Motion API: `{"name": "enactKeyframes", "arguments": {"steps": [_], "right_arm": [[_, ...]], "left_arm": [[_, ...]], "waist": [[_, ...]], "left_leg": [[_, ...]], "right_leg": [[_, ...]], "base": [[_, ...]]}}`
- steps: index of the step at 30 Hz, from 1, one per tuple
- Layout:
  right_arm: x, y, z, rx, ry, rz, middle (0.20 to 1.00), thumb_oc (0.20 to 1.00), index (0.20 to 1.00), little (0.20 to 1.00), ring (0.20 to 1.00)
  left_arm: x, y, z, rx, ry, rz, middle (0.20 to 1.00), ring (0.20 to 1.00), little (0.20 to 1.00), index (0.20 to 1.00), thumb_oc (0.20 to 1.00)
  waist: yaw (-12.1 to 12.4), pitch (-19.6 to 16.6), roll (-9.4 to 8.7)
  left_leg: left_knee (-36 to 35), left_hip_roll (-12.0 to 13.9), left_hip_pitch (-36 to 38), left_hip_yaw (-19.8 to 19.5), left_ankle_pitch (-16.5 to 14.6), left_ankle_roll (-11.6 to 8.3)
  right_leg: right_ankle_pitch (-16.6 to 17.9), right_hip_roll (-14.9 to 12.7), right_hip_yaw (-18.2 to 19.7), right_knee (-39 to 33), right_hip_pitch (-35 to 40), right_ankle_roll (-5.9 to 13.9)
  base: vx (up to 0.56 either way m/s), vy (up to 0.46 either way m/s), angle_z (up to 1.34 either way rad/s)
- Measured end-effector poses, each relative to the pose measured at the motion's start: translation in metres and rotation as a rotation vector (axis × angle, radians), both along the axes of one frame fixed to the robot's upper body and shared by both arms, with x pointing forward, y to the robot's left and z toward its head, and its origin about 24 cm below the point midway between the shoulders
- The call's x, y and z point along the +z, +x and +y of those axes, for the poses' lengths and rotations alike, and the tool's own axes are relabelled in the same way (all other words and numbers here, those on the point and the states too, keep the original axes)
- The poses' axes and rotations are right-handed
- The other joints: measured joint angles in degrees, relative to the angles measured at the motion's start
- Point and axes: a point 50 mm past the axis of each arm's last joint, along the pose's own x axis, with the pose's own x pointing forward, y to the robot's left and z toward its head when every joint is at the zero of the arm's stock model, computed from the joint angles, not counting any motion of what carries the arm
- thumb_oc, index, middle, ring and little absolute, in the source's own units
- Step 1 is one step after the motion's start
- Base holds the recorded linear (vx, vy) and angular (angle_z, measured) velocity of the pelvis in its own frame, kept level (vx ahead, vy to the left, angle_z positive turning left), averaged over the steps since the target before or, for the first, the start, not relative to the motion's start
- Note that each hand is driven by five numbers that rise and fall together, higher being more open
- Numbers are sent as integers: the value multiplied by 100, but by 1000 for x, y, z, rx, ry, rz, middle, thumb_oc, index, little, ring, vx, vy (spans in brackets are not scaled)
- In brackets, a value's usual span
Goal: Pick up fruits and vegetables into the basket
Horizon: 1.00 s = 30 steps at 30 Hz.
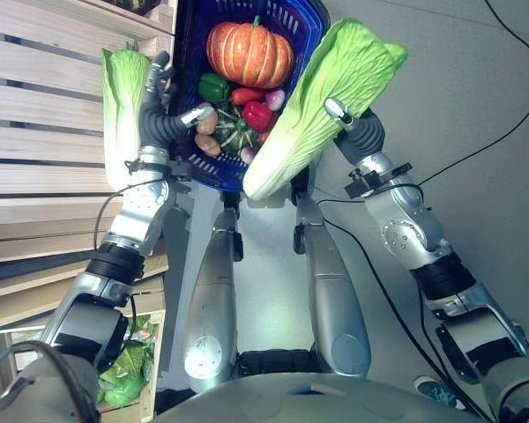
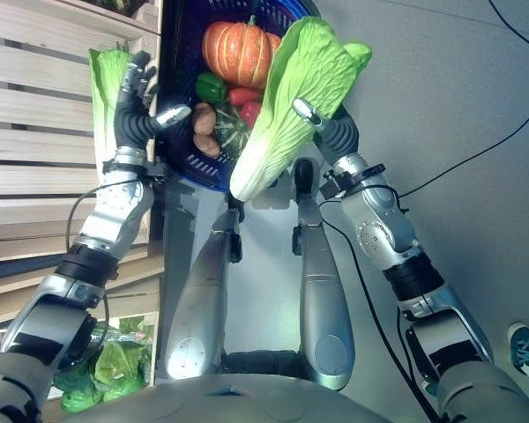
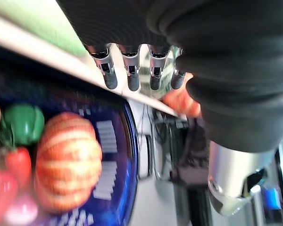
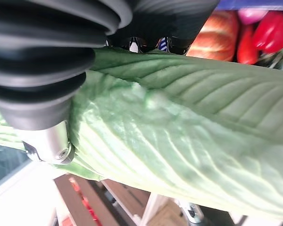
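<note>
Gripping a long pale-green leafy cabbage (image 1: 326,97) mid-length, the right hand (image 1: 351,123) is curled around it at 3 o'clock of the blue plastic basket (image 1: 310,26); it looks light, soft and bruisable. The left hand (image 1: 163,110), at 9 o'clock, is open beside another cabbage (image 1: 122,115).

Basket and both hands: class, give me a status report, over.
Right hand shut on cabbage over blue basket rim. Left hand by second cabbage. Basket crowded: pumpkin, peppers.

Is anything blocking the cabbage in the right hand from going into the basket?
Nothing visible blocks it. The right hand holds the napa cabbage over the blue basket's rim; the pumpkin fills much of the far end.
</note>
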Motion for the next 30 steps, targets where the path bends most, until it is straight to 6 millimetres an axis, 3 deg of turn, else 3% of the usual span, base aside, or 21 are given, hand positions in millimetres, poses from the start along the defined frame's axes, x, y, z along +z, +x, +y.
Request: {"name": "enactKeyframes", "arguments": {"steps": [7, 16, 23, 30], "right_arm": [[5, 7, -2, -42, -67, -32, 200, 200, 200, 200, 200], [18, 35, -9, -198, -166, -28, 200, 200, 200, 200, 200], [40, 65, -15, -347, -239, 22, 200, 200, 200, 200, 200], [47, 86, -22, -454, -262, 106, 200, 200, 200, 200, 200]], "left_arm": [[-17, 5, 13, 69, 6, 81, 1000, 1000, 1000, 1000, 1000], [-32, 10, 26, 129, 19, 165, 1000, 1000, 1000, 1000, 1000], [-25, 19, 25, 110, 7, 171, 1000, 1000, 1000, 1000, 1000], [-15, 27, 12, 59, 48, 161, 1000, 1000, 1000, 1000, 1000]], "waist": [[-8, 0, 0], [41, 1, 1], [291, 2, 4], [461, 3, 14]], "left_leg": [[25, 2, 0, -3, 0, 0], [101, 0, 1, -87, 6, -11], [106, 4, -6, -149, 55, -37], [100, -45, -127, -321, 149, -61]], "right_leg": [[1, 2, -2, 7, 10, -1], [1, -14, -102, 26, 73, -2], [7, -37, -182, 85, 76, -20], [-18, -120, -363, 146, 4, -54]], "base": [[0, 5, 0], [4, 0, 3], [13, -5, 5], [10, -5, 13]]}}
